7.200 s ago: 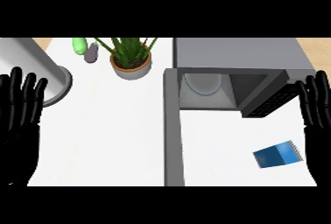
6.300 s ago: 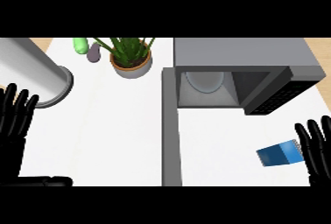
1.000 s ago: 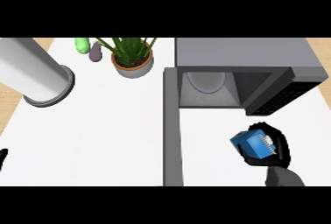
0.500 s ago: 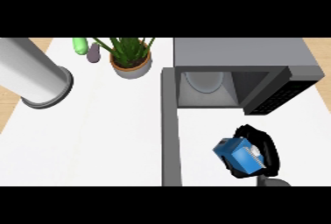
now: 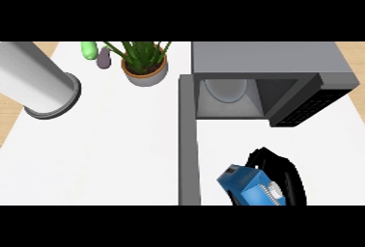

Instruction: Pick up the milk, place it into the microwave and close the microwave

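The milk carton (image 5: 251,187) at lower right looks like smooth blue card with a slight sheen, and the right hand (image 5: 284,172) curled round it is matt black. The microwave (image 5: 265,79) at upper right has a dull grey metal-like casing, and the counter (image 5: 107,149) is smooth matt white. At upper left, the tall cylinder (image 5: 35,79) looks like brushed metal, and the plant pot (image 5: 145,75) like matt terracotta.

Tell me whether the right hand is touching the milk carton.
Touching. The head view shows the right hand curled round the blue milk carton, black fingers wrapping its far side.
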You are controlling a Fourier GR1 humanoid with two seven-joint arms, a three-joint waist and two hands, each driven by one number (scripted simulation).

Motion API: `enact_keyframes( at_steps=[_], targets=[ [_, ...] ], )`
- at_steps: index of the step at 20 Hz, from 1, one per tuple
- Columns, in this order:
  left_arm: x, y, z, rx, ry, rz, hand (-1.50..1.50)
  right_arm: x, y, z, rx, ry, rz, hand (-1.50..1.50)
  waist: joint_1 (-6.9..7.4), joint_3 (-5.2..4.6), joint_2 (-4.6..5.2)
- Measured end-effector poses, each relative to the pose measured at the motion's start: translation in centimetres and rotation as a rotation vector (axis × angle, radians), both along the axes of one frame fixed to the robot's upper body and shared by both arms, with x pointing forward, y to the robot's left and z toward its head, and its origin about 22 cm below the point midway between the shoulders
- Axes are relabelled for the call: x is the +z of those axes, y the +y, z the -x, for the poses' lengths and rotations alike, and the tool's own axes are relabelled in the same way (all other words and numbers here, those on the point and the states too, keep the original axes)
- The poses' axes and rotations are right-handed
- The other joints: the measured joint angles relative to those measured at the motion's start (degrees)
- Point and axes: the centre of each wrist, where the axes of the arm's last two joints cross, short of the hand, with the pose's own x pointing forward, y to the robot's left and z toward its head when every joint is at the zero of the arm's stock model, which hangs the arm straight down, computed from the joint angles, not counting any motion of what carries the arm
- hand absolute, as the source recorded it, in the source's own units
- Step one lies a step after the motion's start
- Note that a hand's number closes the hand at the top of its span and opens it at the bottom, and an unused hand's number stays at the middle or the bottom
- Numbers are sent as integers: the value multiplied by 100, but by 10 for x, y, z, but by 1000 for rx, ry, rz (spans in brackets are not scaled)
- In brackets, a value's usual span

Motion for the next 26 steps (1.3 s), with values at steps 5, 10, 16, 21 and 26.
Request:
enact_keyframes(
  at_steps=[5,10,16,21,26],
  targets=[
    [-1,7,6,12,5,-3,-150,29,22,-10,-25,-2,13,150,32,2,7],
    [-10,22,7,28,8,-4,-150,42,47,-36,-64,-37,33,150,55,3,14],
    [-10,28,9,25,14,-12,-150,45,60,-77,-163,-32,114,150,79,5,18],
    [-12,36,8,17,23,-12,-150,35,60,-110,-250,23,170,150,91,7,24],
    [-10,37,5,20,31,-20,-150,15,46,-140,-293,68,193,150,96,7,34]
  ],
)
